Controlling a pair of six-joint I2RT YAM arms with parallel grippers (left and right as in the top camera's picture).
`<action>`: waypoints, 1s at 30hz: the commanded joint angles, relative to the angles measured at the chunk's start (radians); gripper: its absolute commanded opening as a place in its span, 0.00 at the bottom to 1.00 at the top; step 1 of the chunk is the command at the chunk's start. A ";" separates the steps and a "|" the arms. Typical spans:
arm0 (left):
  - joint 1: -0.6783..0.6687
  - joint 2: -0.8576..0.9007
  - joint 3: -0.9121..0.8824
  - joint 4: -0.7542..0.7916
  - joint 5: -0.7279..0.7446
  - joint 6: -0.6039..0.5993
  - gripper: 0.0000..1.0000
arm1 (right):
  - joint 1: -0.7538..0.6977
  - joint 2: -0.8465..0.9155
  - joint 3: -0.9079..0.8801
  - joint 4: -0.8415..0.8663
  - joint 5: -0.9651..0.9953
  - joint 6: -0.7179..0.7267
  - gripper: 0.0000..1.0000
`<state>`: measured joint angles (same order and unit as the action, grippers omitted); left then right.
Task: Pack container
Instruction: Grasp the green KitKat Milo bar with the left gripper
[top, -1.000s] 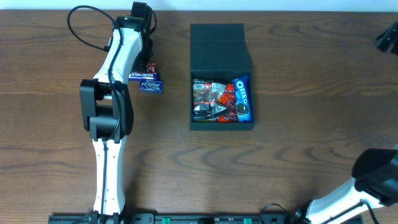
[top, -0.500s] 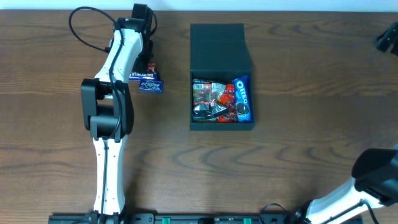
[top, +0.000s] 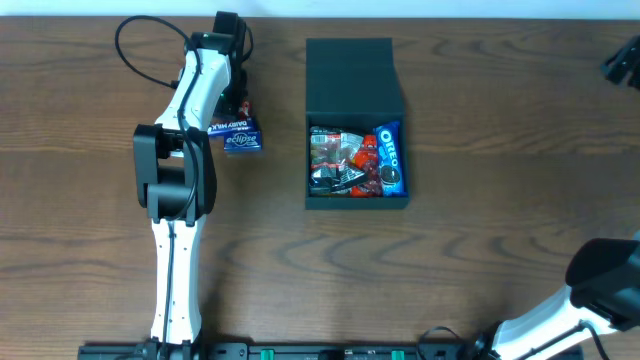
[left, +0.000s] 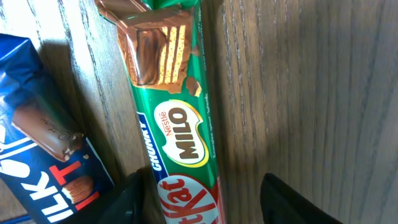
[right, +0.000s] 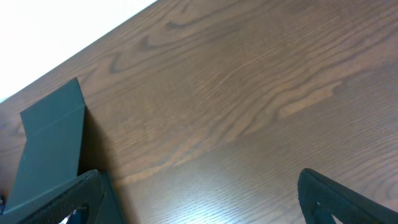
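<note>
While the left arm (top: 185, 120) reaches up the left side of the wooden table (top: 480, 250), its gripper (left: 202, 202) hangs low over a green KitKat Chunky Milo bar (left: 177, 124) lying flat on the wood. In the left wrist view the two dark fingertips (left: 283, 199) stand one on each side of the bar's near end, the left one at the wrapper's edge and the right one a little off it; the jaws are parted around the bar, and whether they touch it cannot be told. Just left of the bar lies a blue Dairy Milk packet (left: 43, 155), close alongside. From overhead that blue packet (top: 235, 126) shows beside the arm, with a blue Eclipse packet (top: 243, 142) just below it.

Right of these, near the table's middle, sits the container (top: 356, 195), a dark square box with its flap lid (top: 350, 75) thrown open toward the far edge. It holds a heap of snack packets, among them a blue Oreo pack (top: 390, 160) along its right wall.

Far right, the right gripper (right: 199, 186) is held high above bare wood, jaws spread wide with nothing between them; the container's lid (right: 53, 140) shows at the left of its view.
</note>
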<state>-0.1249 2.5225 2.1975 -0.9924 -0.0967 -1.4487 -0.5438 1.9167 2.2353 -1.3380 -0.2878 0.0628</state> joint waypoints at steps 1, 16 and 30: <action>0.007 0.030 -0.013 -0.005 0.005 -0.013 0.55 | 0.010 0.008 -0.007 -0.001 0.003 -0.016 0.99; 0.007 0.030 -0.013 -0.005 0.012 0.040 0.25 | 0.010 0.008 -0.007 0.000 0.003 -0.016 0.99; 0.007 0.016 0.019 -0.005 0.010 0.330 0.13 | 0.009 0.008 -0.008 0.004 0.011 -0.019 0.99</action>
<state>-0.1242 2.5229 2.1983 -0.9878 -0.0818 -1.2240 -0.5438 1.9167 2.2349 -1.3354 -0.2874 0.0612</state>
